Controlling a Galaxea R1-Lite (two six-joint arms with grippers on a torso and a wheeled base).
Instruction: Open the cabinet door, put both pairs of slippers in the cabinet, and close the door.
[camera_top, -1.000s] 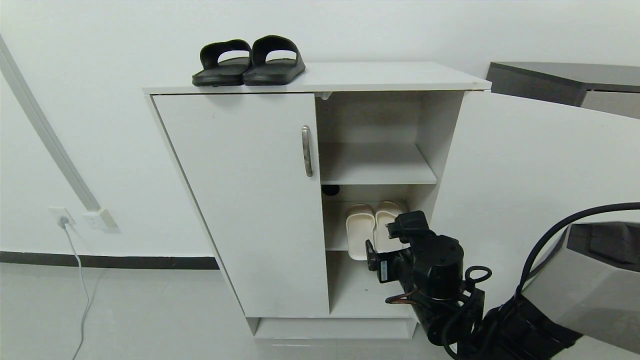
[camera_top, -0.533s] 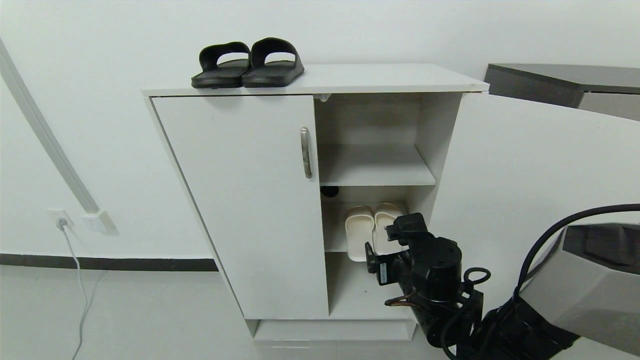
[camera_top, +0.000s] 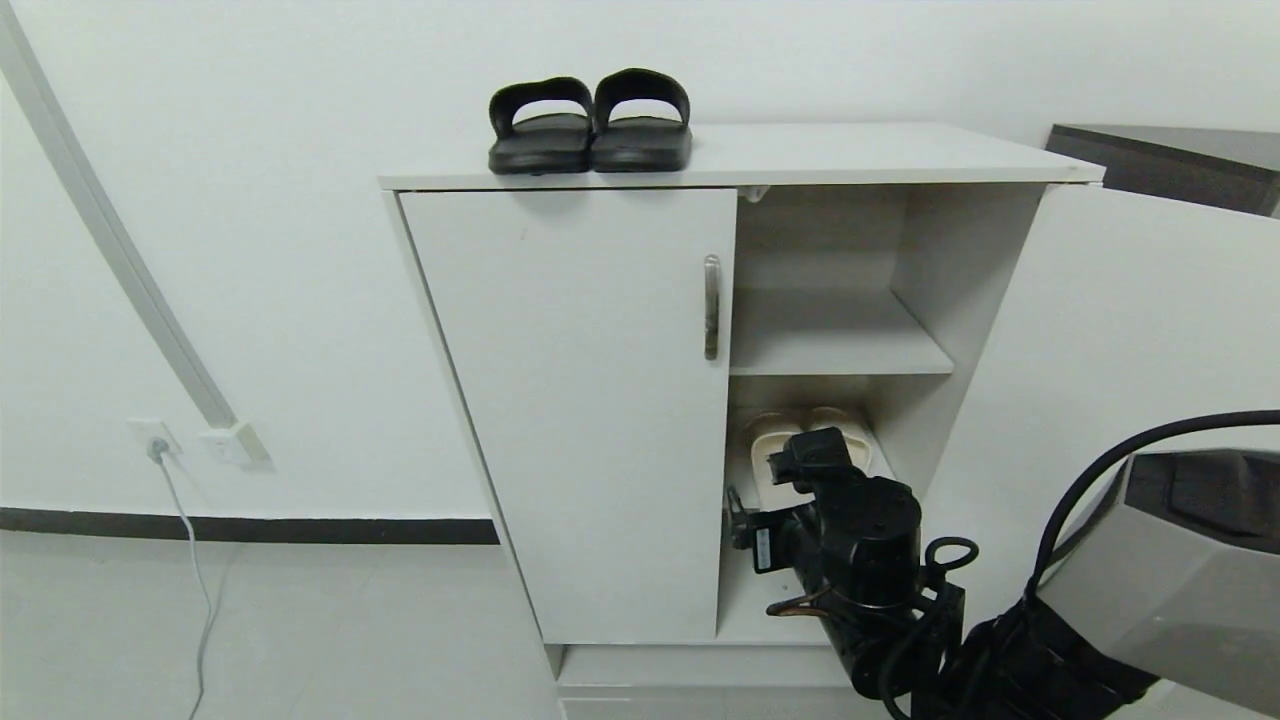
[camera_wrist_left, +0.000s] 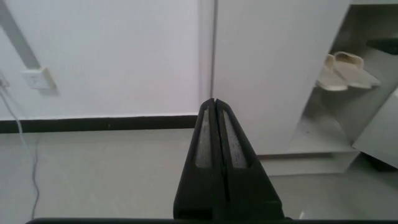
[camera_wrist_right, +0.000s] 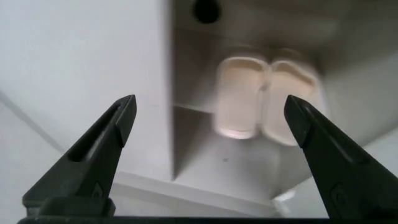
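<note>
Cream slippers (camera_top: 762, 445): one pair, pale, smooth and rounded. They lie side by side and touching on the second shelf of the cabinet (camera_top: 850, 150), in the right-hand compartment, partly hidden behind the right arm in the head view.

Black slippers (camera_top: 590, 140): one pair of matte slides with broad arched straps, the strap ends toward the wall. They lie side by side and touching on the cabinet top, above the closed left door (camera_top: 580, 400) and near the front edge.

The cabinet is white. The left door carries a vertical metal handle (camera_top: 711, 307) at its inner edge. The right door (camera_top: 1130, 330) is swung wide open. The upper shelf (camera_top: 830, 340) is bare.

Right tool (camera_wrist_right: 210, 107): fingers spread wide, gripping nothing. It sits low in front of the open compartment, facing the cream pair and just short of it.

Left tool (camera_wrist_left: 214, 109): fingers pressed together, nothing between them. It is held out from the cabinet, pointing toward the closed door's side.

A wall socket (camera_top: 155, 440) with a cable is on the wall to the cabinet's left.
</note>
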